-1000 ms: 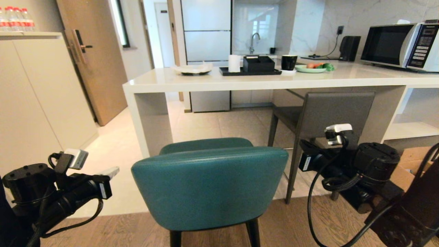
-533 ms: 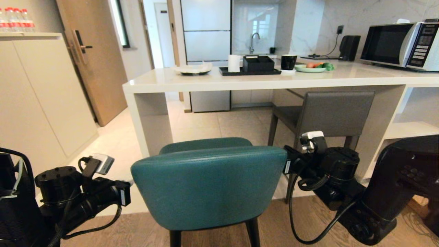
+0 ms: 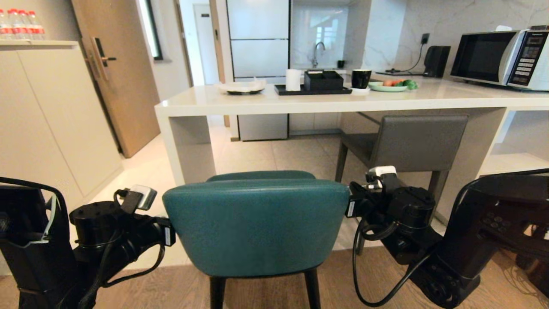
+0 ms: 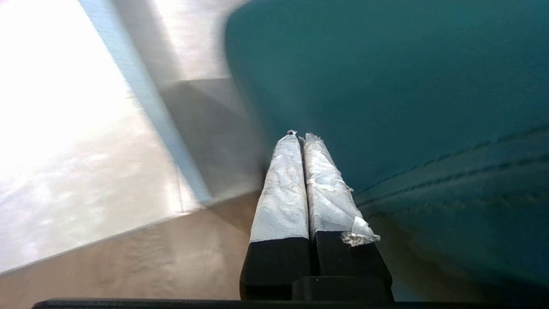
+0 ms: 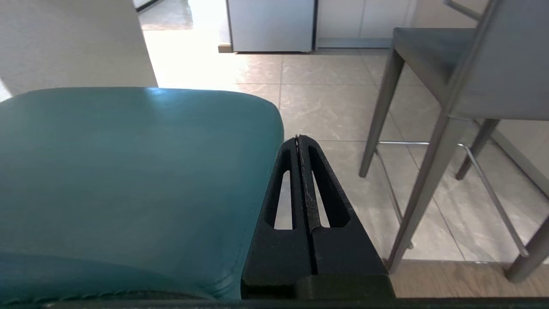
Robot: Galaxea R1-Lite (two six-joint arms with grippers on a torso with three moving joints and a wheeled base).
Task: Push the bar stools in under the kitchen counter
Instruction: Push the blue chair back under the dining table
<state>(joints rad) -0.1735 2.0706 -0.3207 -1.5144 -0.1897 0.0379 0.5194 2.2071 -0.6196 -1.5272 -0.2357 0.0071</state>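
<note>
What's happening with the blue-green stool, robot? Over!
Both pincers shut: left pincer, right pincer flanking teal stool. Stool short of counter. Nothing between them. Grey stool partly under.

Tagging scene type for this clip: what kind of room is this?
Most likely a home or apartment kitchen with a bar counter. Signs: a white kitchen counter with a teal stool and a grey stool in front of it, a microwave on top, and a sink tap behind.

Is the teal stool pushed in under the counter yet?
Out. The teal stool stands short of the counter, bare floor between them.
</note>
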